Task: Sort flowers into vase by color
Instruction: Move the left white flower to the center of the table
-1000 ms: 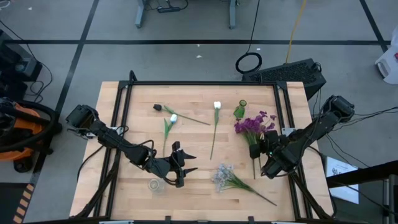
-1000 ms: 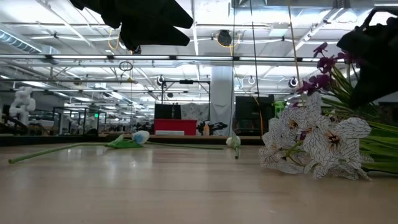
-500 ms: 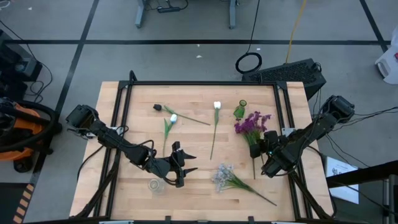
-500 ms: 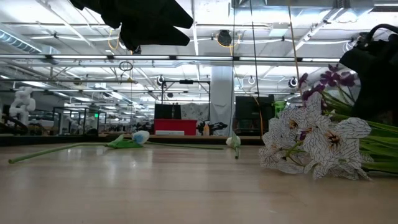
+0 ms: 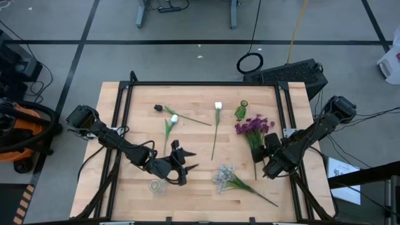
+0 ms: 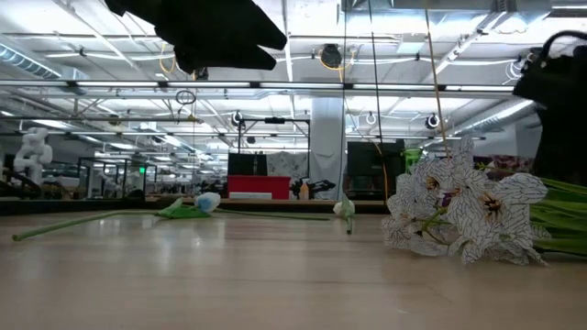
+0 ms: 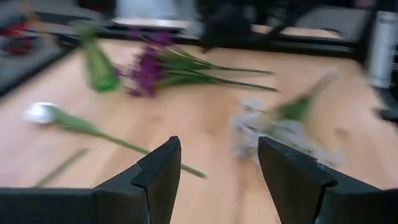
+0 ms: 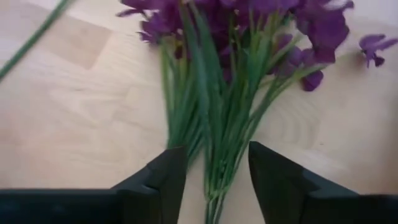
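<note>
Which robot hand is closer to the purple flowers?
The right one. The right gripper sits right over the stems of the purple flowers, with its fingers on either side of them. The left gripper is far off, across the table near the small clear vase.

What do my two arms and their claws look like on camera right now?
Both arms are dark, nearly black, jointed links with bulky rounded joints and thin cables trailing from their bases. The left claw and right claw each end in two broad, flat, matte black fingers with angular tips. No markings are legible.
</note>
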### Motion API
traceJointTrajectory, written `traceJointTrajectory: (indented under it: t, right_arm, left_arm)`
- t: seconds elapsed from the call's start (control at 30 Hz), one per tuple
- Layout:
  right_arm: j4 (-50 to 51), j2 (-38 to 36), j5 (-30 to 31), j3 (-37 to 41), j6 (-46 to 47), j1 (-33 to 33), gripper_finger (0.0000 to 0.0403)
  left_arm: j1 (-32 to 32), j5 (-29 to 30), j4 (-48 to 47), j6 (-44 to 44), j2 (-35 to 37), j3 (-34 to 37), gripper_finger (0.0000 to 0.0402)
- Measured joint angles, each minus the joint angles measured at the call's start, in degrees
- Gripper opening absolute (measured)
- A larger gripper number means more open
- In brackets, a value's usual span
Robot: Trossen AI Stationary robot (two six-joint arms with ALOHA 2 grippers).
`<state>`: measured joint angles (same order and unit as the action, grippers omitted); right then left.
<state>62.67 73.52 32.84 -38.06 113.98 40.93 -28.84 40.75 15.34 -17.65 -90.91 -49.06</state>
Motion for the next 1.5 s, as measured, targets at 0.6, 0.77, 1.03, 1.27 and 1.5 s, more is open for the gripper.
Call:
traceJointTrajectory:
  t: [0.6,0.77,1.03,1.27,1.5]
  right_arm:
    - [-13.4,0.2,27.7,-12.3,-35.8,0.0,0.0187]
    - [-20.7,0.3,30.7,-12.3,-45.2,0.0,0.0187]
    - [-23.9,2.2,30.5,-12.3,-49.1,0.0,0.0187]
    - [-24.8,4.2,30.4,-12.3,-48.8,0.0,0.0187]
    - [-25.4,5.0,30.2,-12.2,-48.5,0.0,0.0187]
  left_arm:
    - [9.9,3.2,-26.6,-28.3,0.5,0.0,0.0218]
    - [15.5,-4.6,-40.9,-40.5,0.5,0.0,0.0218]
    - [17.9,-10.6,-56.5,-53.6,0.5,0.0,0.0218]
    - [17.9,-13.6,-60.6,-57.0,0.5,0.0,0.0218]
    - [17.4,-13.9,-58.8,-57.1,0.1,0.0,0.0218]
